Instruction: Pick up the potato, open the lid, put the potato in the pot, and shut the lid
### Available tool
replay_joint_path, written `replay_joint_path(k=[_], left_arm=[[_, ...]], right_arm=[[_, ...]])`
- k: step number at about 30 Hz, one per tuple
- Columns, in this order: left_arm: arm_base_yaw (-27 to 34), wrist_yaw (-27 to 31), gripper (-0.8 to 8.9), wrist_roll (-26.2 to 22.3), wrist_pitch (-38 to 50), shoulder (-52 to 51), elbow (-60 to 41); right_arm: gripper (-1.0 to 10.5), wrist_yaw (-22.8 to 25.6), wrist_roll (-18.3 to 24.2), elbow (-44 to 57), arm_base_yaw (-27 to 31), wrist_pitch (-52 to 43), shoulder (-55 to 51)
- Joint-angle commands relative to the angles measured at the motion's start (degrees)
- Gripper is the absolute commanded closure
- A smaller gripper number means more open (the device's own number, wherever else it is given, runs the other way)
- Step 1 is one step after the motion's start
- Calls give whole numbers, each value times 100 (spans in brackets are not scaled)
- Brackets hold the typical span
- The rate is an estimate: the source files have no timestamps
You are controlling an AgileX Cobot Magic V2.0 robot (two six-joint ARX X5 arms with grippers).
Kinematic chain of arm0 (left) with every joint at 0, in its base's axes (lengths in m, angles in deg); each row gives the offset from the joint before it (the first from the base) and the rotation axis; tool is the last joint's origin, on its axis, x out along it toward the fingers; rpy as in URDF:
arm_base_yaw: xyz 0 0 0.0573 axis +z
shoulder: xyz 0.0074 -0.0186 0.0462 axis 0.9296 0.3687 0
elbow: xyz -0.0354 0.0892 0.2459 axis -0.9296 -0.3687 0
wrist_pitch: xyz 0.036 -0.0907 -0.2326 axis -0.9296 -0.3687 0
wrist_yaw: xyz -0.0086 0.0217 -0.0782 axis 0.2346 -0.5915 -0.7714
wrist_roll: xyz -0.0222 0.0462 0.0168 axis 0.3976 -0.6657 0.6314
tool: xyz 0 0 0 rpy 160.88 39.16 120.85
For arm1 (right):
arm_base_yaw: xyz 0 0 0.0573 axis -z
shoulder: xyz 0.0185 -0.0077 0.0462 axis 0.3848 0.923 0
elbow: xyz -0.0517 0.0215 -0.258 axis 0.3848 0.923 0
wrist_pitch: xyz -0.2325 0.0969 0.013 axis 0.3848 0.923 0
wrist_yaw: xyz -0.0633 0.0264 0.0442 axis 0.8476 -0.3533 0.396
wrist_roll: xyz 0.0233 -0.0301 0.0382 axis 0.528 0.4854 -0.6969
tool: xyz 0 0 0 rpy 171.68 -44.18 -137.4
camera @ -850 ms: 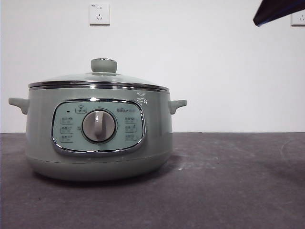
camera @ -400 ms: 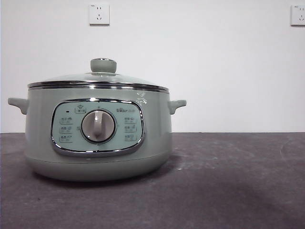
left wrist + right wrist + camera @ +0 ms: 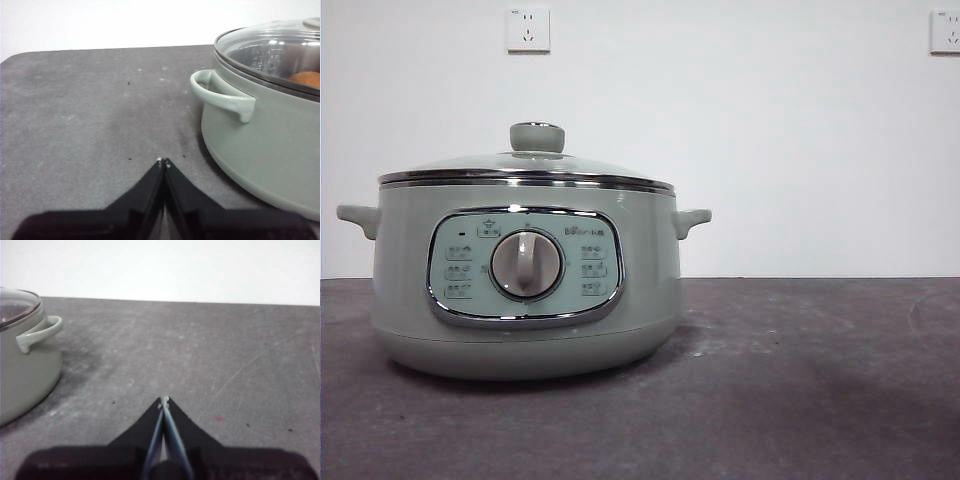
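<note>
At top right, arm gone.

In front of you is a plain white wall (image 3: 770,150), evenly lit, without windows. On it you see two white power sockets: one socket (image 3: 528,29) high on the left part, the second socket (image 3: 945,31) at the right edge, cut by the frame. Below the wall lies the dark grey table (image 3: 800,380). Its surface is matte, with pale scuffs, faint scratches and some small dark specks.
</note>
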Motion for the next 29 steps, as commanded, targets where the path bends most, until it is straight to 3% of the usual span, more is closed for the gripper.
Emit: replay_joint_path(k=[1,11,29], left_arm=[[22,9,816,37,9,-22,-87],[22,9,816,37,11,-22,-87],[22,9,816,37,9,-22,-87]], right_arm=[[946,-4,2,216,0,-243,-31],[946,-7,-273,367,-7,-74,-17],[946,44,-273,365,-9,-74,57]])
